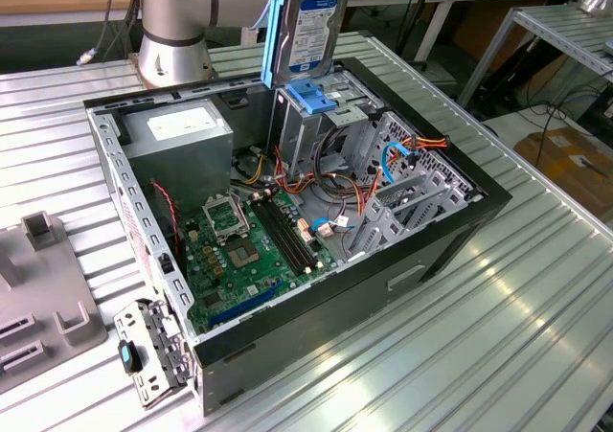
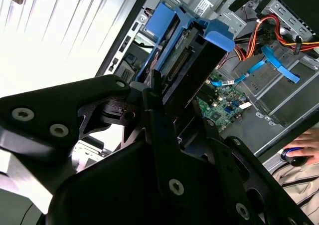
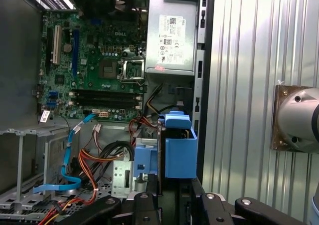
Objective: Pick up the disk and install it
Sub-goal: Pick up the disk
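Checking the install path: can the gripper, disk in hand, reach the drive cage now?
Probably yes: the gripper holds the disk upright just above the drive cage; cables lie lower, but the blue latch sits close beneath it.

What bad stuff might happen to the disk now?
The gripper holds the disk upright over the cage. If it comes down crooked, its edge may catch the cage rim or the blue latch and jam. The cables beside the cage might get pinched. A slipping grip could drop it into the case.
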You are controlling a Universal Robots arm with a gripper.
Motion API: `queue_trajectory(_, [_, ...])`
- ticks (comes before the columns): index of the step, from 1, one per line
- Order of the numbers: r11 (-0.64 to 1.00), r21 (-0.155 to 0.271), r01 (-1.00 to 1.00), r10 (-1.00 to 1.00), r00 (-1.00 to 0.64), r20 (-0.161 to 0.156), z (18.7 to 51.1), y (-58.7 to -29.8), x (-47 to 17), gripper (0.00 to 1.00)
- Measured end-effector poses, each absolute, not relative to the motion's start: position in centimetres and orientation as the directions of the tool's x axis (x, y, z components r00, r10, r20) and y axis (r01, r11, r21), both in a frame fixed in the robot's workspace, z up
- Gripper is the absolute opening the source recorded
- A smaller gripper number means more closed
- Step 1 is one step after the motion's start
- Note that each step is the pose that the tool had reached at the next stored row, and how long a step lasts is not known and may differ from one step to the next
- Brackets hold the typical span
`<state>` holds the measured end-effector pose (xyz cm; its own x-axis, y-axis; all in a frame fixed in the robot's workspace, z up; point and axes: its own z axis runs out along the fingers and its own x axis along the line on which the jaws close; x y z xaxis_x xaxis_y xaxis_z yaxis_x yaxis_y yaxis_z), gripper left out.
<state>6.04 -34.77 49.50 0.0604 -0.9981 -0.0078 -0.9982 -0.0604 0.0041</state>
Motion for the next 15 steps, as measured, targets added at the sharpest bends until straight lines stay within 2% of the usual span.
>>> queue_trajectory(15, [-0.060,0.004,-0.998,-0.998,0.060,-0.008,49.50,-34.84,6.30,0.35])
